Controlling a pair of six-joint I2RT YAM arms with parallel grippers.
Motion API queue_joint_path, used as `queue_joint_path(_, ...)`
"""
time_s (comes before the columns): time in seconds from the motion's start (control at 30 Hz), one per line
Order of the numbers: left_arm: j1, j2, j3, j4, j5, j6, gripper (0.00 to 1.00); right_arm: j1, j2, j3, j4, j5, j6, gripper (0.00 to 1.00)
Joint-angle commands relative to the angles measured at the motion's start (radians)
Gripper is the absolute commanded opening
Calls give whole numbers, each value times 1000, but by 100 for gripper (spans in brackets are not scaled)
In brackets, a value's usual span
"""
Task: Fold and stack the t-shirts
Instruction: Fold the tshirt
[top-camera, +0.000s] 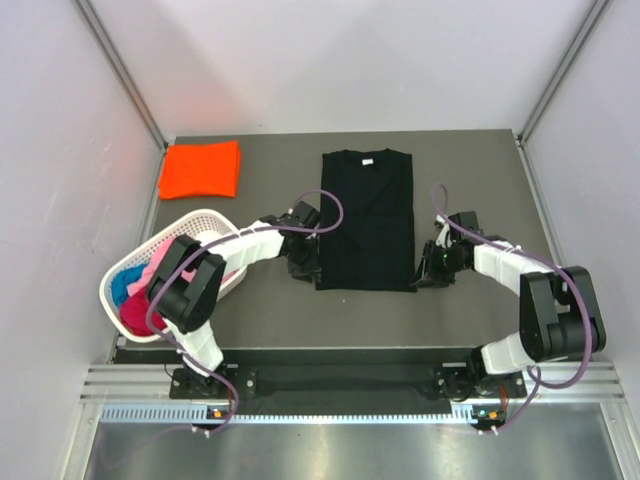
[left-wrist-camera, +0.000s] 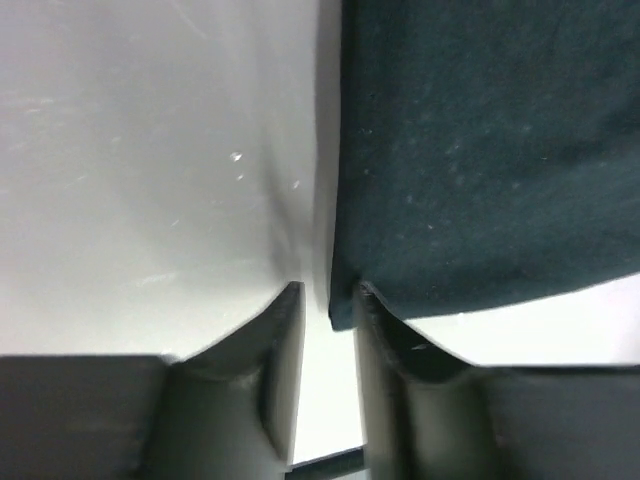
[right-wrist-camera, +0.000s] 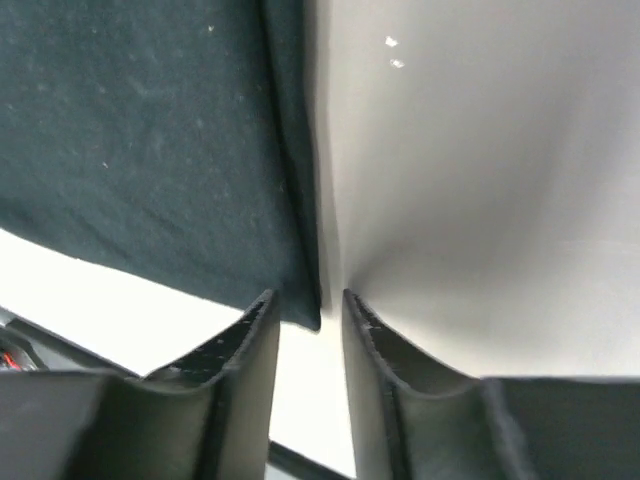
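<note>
Nearest us, the left end effector (left-wrist-camera: 328, 292) and right end effector (right-wrist-camera: 308, 295) sit at the near corners of the black t-shirt (top-camera: 367, 215). Each is narrowly spread with a hem corner at its mouth, seemingly not yet pinched. It's soft, light, floppy cloth, so I'd take both corners together or it sags. To the left, one basket (top-camera: 205, 214) holds pink cloth (top-camera: 160, 258), blue cloth (top-camera: 125, 285) and magenta cloth (top-camera: 135, 315). Far left on the worktop (top-camera: 470, 180) lies one orange t-shirt (top-camera: 200, 170), folded.
</note>
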Motion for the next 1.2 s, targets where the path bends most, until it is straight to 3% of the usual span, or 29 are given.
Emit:
queue_joint_path(0.0, 4, -131, 15, -20, -52, -35, 37, -8, -80, 13, -36, 69, 81, 33)
queue_joint_path(0.03, 4, -152, 7, -12, -57, -43, 49, -9, -97, -2, -43, 86, 155, 34)
queue_joint_path(0.07, 5, -171, -8, -3, -65, -61, 51, -11, -116, -14, -43, 121, 199, 38)
queue_joint_path(0.23, 33, -226, -109, 127, 48, -179, 52, -9, -275, -190, 107, 96, 502, 42)
queue_joint_path(0.33, 35, -236, -187, 217, 82, -246, 52, -9, -321, -243, 158, 105, 578, 42)
queue_joint_path(0.67, 27, -222, -304, 310, 59, -337, 52, -9, -423, -353, 229, 181, 727, 43)
queue_joint_path(1.17, -22, -153, -320, 339, 32, -388, 45, 1, -348, -407, 339, 174, 808, 43)
